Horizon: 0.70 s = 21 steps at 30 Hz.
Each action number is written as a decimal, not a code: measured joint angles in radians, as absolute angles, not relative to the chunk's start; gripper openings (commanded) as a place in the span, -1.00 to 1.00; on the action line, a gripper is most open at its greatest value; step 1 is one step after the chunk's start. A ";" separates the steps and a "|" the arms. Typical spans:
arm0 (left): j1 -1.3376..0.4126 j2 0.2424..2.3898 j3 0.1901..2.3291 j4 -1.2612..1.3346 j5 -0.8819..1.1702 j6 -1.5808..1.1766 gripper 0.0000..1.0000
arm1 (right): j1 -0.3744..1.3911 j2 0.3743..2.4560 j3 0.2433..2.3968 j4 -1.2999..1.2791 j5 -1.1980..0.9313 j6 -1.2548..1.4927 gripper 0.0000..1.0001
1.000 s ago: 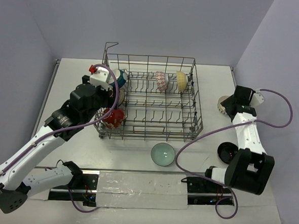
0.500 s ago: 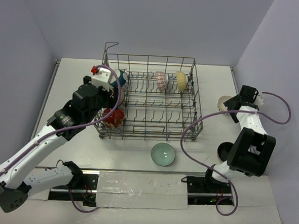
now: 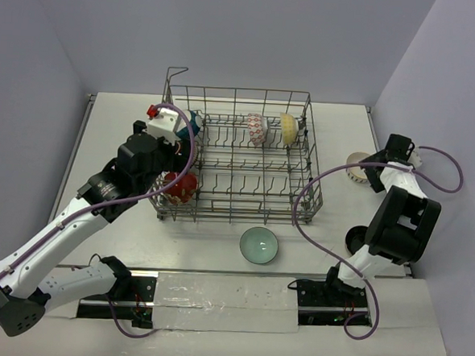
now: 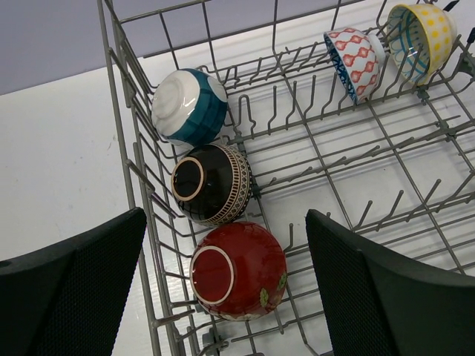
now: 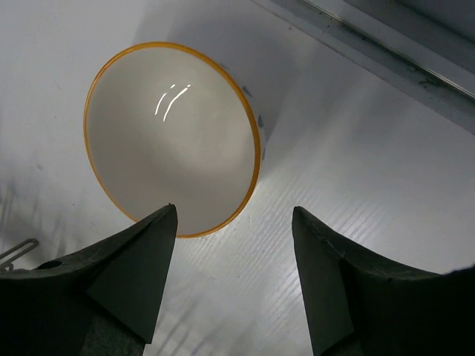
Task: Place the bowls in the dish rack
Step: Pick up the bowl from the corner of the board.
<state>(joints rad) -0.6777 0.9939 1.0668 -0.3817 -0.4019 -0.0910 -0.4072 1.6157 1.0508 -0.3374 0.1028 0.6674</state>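
Note:
The grey wire dish rack (image 3: 314, 171) stands mid-table. Along its left end (image 4: 122, 89) sit a teal-and-white bowl (image 4: 189, 105), a black patterned bowl (image 4: 211, 183) and a red bowl (image 4: 239, 271). A red-patterned bowl (image 4: 355, 61) and a yellow one (image 4: 421, 31) stand at the far side. My left gripper (image 4: 226, 222) hangs open above the red bowl (image 3: 180, 186), holding nothing. At the table's right, my right gripper (image 5: 234, 211) is open just short of a cream, orange-rimmed bowl (image 5: 172, 137), its left finger (image 5: 141, 259) overlapping the near rim.
A pale green bowl (image 3: 259, 245) sits upright on the table in front of the rack. A black bowl (image 3: 356, 240) lies near the right arm's base. The table's raised right edge (image 5: 386, 44) runs close behind the cream bowl (image 3: 355, 165).
The right arm has folded up and swung its wrist over to the cream bowl, its jaws narrowing a little. The left gripper has stayed still above the red bowl.

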 measured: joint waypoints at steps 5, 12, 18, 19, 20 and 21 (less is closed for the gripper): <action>-0.678 0.999 1.067 -0.381 -0.409 -0.090 0.87 | -0.447 1.649 1.064 -0.328 0.081 0.659 0.30; -0.678 1.005 1.066 -0.380 -0.410 -0.089 0.89 | -0.460 1.717 1.111 -0.329 0.079 0.656 0.19; -0.678 1.007 1.060 -0.379 -0.413 -0.089 0.89 | -0.462 1.750 1.134 -0.330 0.071 0.655 0.08; -0.678 1.008 1.060 -0.379 -0.413 -0.089 0.89 | -0.462 1.753 1.134 -0.329 0.069 0.655 0.04; -0.678 1.011 1.060 -0.378 -0.413 -0.089 0.89 | -0.463 1.757 1.135 -0.330 0.066 0.655 0.02; -0.678 1.013 1.060 -0.379 -0.413 -0.089 0.89 | -0.463 1.760 1.137 -0.330 0.062 0.653 -0.02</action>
<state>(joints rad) -0.6777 1.0126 1.0595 -0.3786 -0.4129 -0.0891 -0.4629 1.7596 1.1366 -0.3302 0.0620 0.6533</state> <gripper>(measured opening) 0.944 0.519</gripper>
